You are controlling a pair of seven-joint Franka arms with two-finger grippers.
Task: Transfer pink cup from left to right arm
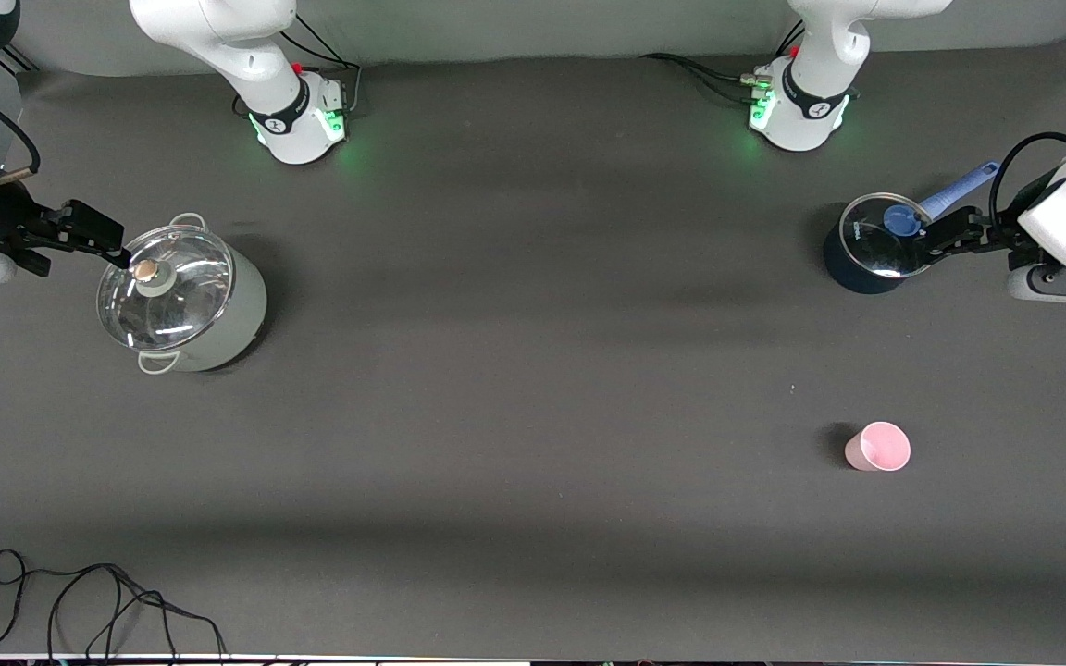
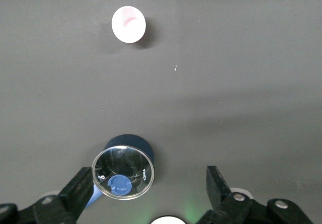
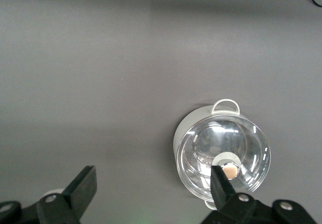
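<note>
- pink cup (image 1: 877, 447): smooth matt plastic
- table cover (image 1: 533, 388): dark grey, matt, cloth-like
- white pot (image 1: 183, 294): pale satin body, glossy glass lid, metal knob
- dark blue pot (image 1: 871, 245): glossy glass lid, blue plastic knob

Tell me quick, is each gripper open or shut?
Left gripper: open, empty, over the blue pot.
Right gripper: open, empty, over the white pot.

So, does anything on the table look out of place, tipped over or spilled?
Nothing stands out. The pink cup stands upright on the table, apart from both pots. The white pot and the dark blue pot each carry their glass lids. The left claw and the right claw are open and empty. No spill shows.
</note>
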